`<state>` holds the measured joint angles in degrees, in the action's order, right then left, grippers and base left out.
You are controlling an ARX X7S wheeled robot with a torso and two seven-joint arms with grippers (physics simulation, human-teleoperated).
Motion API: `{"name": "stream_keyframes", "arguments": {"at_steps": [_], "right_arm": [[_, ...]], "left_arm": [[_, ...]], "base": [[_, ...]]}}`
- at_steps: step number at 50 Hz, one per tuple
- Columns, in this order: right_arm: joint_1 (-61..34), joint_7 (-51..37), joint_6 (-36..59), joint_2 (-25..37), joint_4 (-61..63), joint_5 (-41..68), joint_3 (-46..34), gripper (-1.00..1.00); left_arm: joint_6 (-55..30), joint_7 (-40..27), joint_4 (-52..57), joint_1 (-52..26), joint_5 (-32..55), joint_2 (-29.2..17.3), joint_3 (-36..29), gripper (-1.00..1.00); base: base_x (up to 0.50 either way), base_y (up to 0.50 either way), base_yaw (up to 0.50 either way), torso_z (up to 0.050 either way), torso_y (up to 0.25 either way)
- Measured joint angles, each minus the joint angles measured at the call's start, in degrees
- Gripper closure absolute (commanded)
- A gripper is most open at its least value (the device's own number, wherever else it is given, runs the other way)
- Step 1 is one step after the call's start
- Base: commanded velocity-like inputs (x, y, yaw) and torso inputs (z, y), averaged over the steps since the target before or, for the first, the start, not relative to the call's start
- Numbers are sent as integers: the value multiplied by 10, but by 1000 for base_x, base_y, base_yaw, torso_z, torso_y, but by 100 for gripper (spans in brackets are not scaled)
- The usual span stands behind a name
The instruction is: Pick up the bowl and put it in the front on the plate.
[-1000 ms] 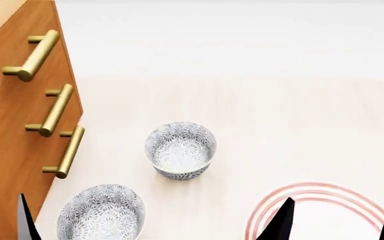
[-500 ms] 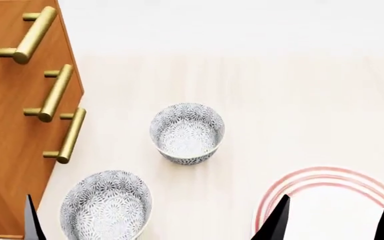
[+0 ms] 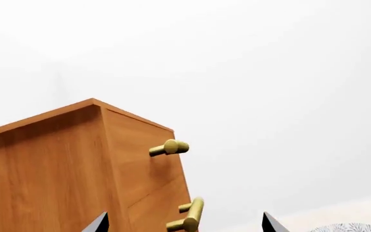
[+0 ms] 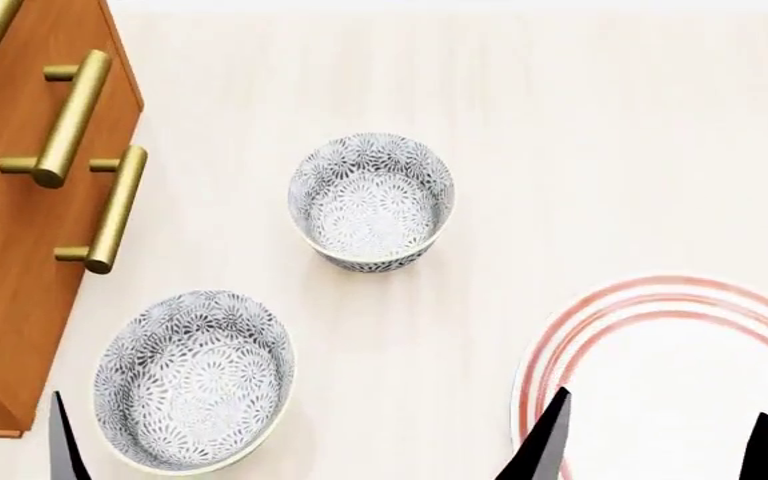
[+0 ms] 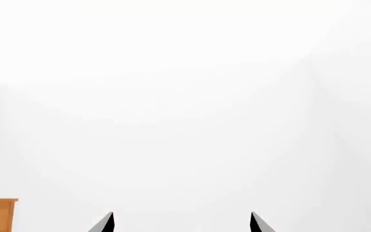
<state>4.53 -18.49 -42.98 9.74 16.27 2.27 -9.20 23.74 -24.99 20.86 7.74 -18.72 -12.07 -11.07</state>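
Note:
Two white bowls with grey-blue flowers stand on the pale table in the head view. One bowl [image 4: 371,200] is mid-table; the nearer bowl [image 4: 195,382] sits close to the front left, and its rim [image 3: 353,228] peeks into the left wrist view. The plate [image 4: 584,320], white with red rings, lies at the front right and is bare. My right gripper [image 4: 658,448] is open above the plate's near side, holding nothing [image 5: 181,223]. My left gripper [image 3: 184,224] is open and holds nothing; one left fingertip [image 4: 64,445] shows just left of the nearer bowl.
A wooden cabinet [image 4: 11,250] with brass bar handles [image 4: 104,210] stands along the left side, close to the nearer bowl. The same cabinet [image 3: 56,169] stands at the lower left of the left wrist view. Pale table surface stretches between the bowls and the plate.
The head view has shifted, so bowls, plate and cabinet slid upward in the picture and more of the nearer bowl and plate shows. Both grippers stay open at the lower edge.

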Motion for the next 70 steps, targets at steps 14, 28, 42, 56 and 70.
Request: {"name": "stream_keyframes", "arguments": {"at_steps": [14,28,42,56,70], "right_arm": [[-28,2,135,18,55,19,-14,-100],[-220,4,563,41,68,117,-50,-100],[-398,33,792,35,-30,165,-83,-100],[-524,59,869,13,-150,189,-87,-100],[-615,70,914,0,-235,201,-87,-100]], "left_arm": [[5,-6,3,1,-4,-6,-6,-100],[0,-9,-1,0,-1,-9,-11,-100],[-5,-10,-8,-2,4,-12,-18,-100],[-6,-12,-12,-3,11,-15,-25,-100],[-10,-13,-13,-2,13,-18,-31,-100]], "base": [[0,0,0,0,0],[0,0,0,0,0],[0,0,0,0,0],[0,0,0,0,0],[0,0,0,0,0]]}}
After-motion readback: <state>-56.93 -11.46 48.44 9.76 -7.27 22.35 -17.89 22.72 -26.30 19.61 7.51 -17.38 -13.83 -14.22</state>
